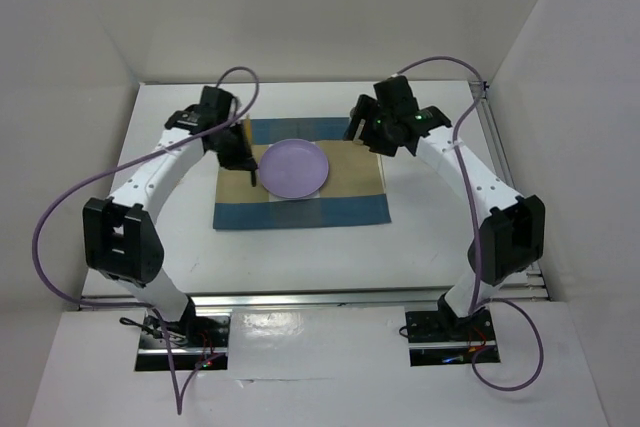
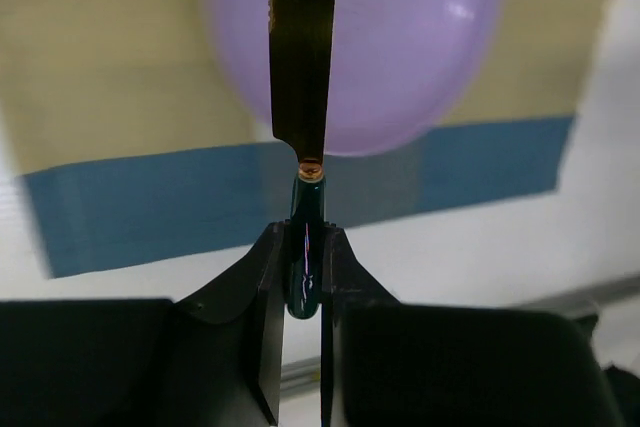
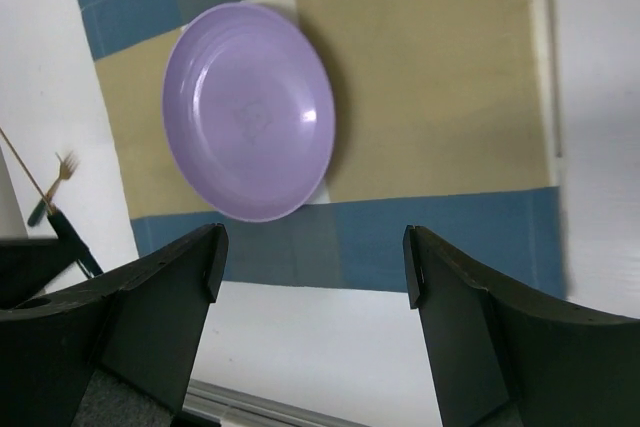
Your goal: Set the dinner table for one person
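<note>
- Plain white rectangular dinner table (image 1: 300, 262) carries a blue-and-tan striped cloth placemat (image 1: 350, 209), with a round lilac plate (image 1: 293, 168) on it.
- Left gripper (image 2: 305, 239) pinches a gold-bladed knife (image 2: 303, 47) at the plate's left edge. The cutlery step seems in hand, and next it needs laying flat beside the plate.
- Right gripper (image 3: 312, 247) hangs wide and empty above the placemat's far edge.

You see the purple plate (image 1: 293, 169) on the striped mat (image 1: 340, 209); the left claw (image 1: 244, 160), holding a thin utensil (image 1: 252, 181), is just left of it.

Bright even light, soft faint shadows, small glare on purple plate (image 2: 420, 47), left wrist view's background blurred.
</note>
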